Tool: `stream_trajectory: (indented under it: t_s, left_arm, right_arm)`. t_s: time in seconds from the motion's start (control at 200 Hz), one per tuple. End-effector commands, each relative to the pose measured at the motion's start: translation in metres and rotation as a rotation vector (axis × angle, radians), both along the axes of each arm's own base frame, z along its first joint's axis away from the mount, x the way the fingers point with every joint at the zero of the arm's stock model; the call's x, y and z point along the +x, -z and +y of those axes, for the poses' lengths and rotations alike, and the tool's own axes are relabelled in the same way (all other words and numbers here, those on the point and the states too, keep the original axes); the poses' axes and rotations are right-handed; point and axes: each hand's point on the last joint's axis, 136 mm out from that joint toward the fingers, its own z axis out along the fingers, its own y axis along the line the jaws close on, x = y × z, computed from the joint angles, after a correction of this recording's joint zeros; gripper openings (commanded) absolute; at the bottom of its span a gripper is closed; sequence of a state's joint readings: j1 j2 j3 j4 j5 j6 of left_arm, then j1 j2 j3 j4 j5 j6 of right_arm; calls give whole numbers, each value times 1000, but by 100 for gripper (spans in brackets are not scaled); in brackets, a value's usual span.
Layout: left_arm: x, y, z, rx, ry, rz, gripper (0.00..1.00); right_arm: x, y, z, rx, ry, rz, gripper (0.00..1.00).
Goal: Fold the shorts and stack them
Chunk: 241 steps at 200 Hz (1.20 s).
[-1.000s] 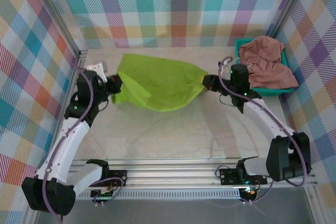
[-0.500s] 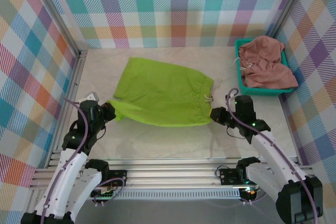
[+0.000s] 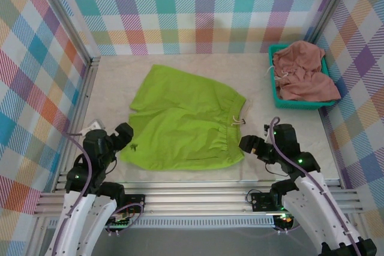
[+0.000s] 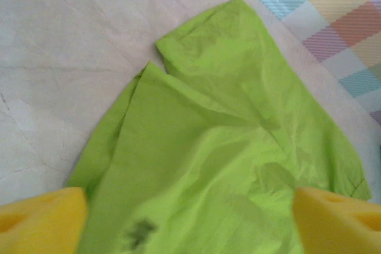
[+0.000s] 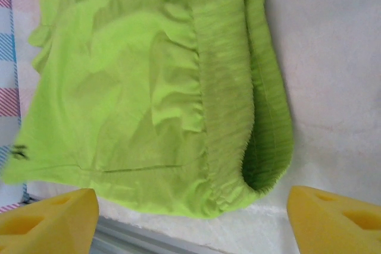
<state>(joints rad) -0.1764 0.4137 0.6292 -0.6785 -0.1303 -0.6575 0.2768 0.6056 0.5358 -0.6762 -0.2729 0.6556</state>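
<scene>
The table point(image 3: 198, 67) is a pale, faintly marbled sheet. Walls point(image 3: 198, 10) of pastel plaid cloth close it in on the left, far and right sides, and an aluminium rail point(image 3: 198, 193) runs along its near edge. A teal basket point(image 3: 271, 85) sits in the far right corner. The pink shorts point(image 3: 303, 73) lie bunched inside it and spill over its rim.

The green shorts point(image 3: 186, 124) lie spread flat on the middle of the table, well apart from the basket. Their waistband point(image 3: 234, 139) is to the right and the leg openings are to the left. A white drawstring point(image 3: 238, 118) curls at the waistband, and a small dark logo point(image 3: 133, 145) marks the near left leg.

Both arms sit low at the near edge, folded close above the rail. The left gripper point(image 3: 128, 138) points right and slightly far, just at the near left hem of the green shorts beside the logo. In the left wrist view its yellow pads point(image 4: 41, 221) stand at opposite edges of the picture. The jaws are spread wide and the green cloth lies flat on the table between them.

The right gripper point(image 3: 245, 143) points left at the near end of the waistband. In the right wrist view its yellow pads point(image 5: 47, 218) are equally far apart, so this claw is wide too. The ribbed elastic of the waistband gapes open at its near corner.
</scene>
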Motion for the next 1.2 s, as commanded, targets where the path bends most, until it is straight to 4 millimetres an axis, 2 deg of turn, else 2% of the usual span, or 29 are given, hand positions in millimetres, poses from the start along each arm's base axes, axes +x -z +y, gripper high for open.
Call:
stream_trajectory:
  t_s: [0.0,0.11,0.15,0.205,0.29,0.405,0.44,0.46,0.585,0.615,0.74,0.87,0.965,1.2]
  left_arm:
    - [-3,-61,4,59,16,-125,100]
    - [3,-97,-11,66,112,-195,100]
    - [9,-101,-22,42,162,-199,100]
    - [22,-93,-37,-10,221,-174,100]
    - [46,-59,-60,-92,293,-97,100]
    - [70,-7,-70,-109,296,-14,100]
    - [73,10,-70,-104,285,24,100]
    - [78,12,-71,-108,285,8,100]
    - [84,54,-80,-126,284,60,100]
    - [84,62,-80,-115,280,71,100]
    - [81,96,-76,-58,252,134,100]
    - [77,131,-69,-30,216,199,100]
    - [77,149,-65,-16,194,235,100]
    - [77,178,-52,48,135,306,100]
  right_arm:
    - [28,-29,2,-62,-29,-105,85]
    - [70,-49,23,-38,-92,-142,87]
    - [88,-52,32,-25,-110,-137,89]
    - [112,-54,44,-8,-136,-134,94]
    - [150,-48,62,20,-167,-108,95]
    - [199,-26,78,14,-195,-49,96]
    - [214,-14,80,15,-194,-20,97]
    - [221,-8,82,14,-194,-9,97]
    - [262,32,81,-11,-173,60,97]
    - [267,42,79,-17,-164,80,96]
    - [292,62,69,-40,-132,91,96]
    - [306,84,66,-57,-129,142,96]
    - [318,91,65,-79,-127,146,96]
    - [341,98,58,-130,-104,152,97]
